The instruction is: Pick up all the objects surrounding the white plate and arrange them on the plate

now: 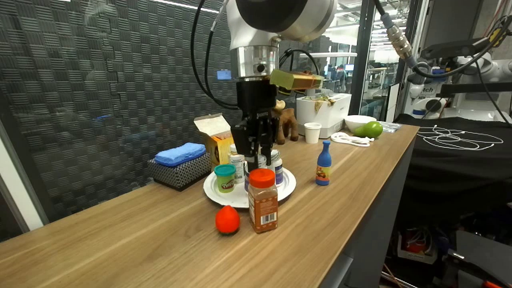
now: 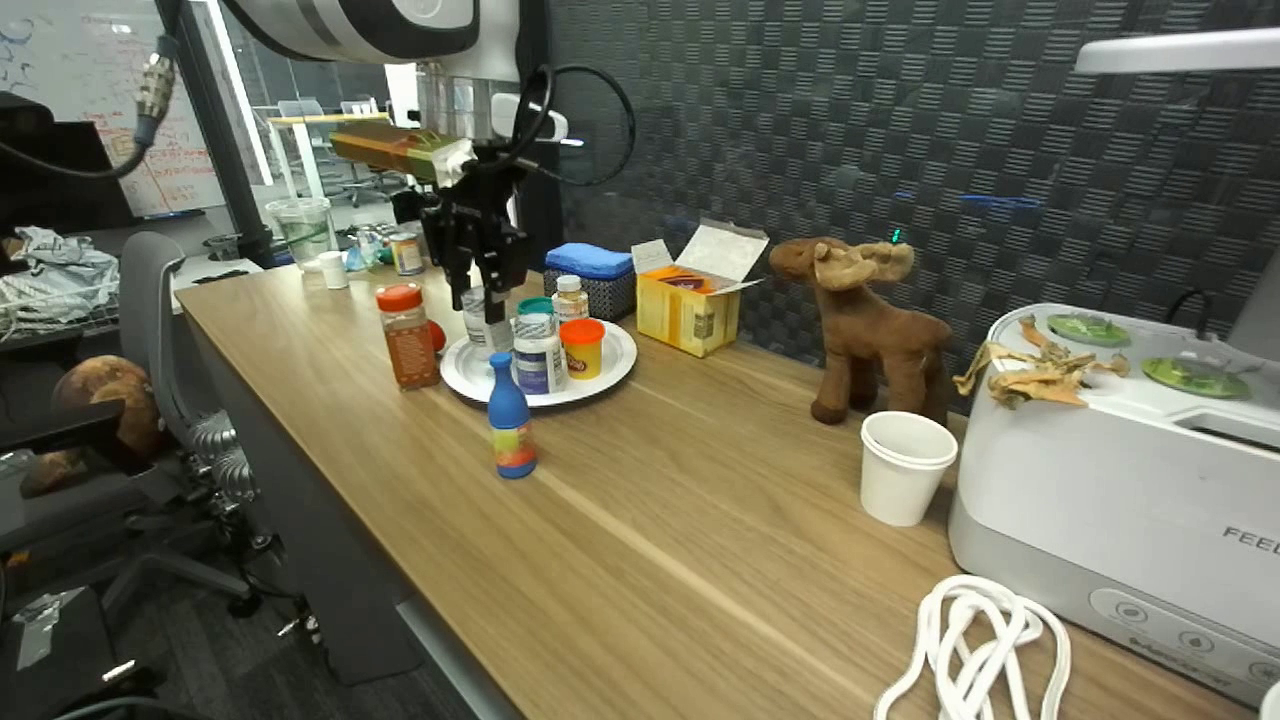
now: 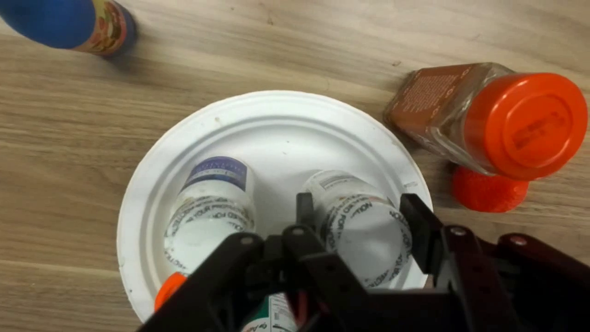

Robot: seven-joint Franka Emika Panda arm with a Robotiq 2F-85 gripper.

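Fingers straddle wht pill btl on plate, can't tell if gripped.

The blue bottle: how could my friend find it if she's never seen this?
Look at the long wooden table and find the round white plate. The blue bottle stands upright on the table, off the plate. Unlike the red-capped jar nearby, it is blue and has a long, thin neck.
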